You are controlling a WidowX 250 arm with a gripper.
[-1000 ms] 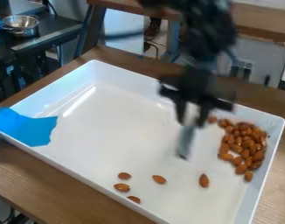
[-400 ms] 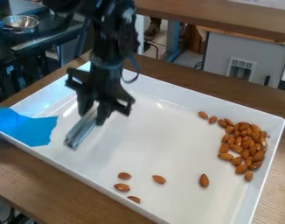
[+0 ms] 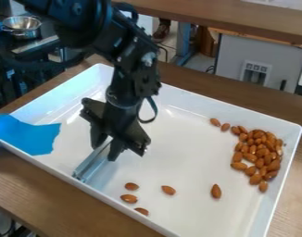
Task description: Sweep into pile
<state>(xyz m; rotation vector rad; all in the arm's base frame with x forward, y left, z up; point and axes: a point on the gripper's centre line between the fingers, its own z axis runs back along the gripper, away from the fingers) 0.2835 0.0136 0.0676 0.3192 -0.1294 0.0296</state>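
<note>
Though apart from almonds (image 3: 216, 190), blue tape (image 3: 31, 135)

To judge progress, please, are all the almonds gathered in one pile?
No, several loose almonds lie well apart from the pile.

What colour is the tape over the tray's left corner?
The tape is bright blue, in the camera view.

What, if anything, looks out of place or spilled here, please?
Five loose almonds lie toward the near side of the tray, away from the pile at the right, so they look stray. The ragged blue piece, perhaps tape, over its left corner also looks odd. I see no almonds spilled outside.
</note>
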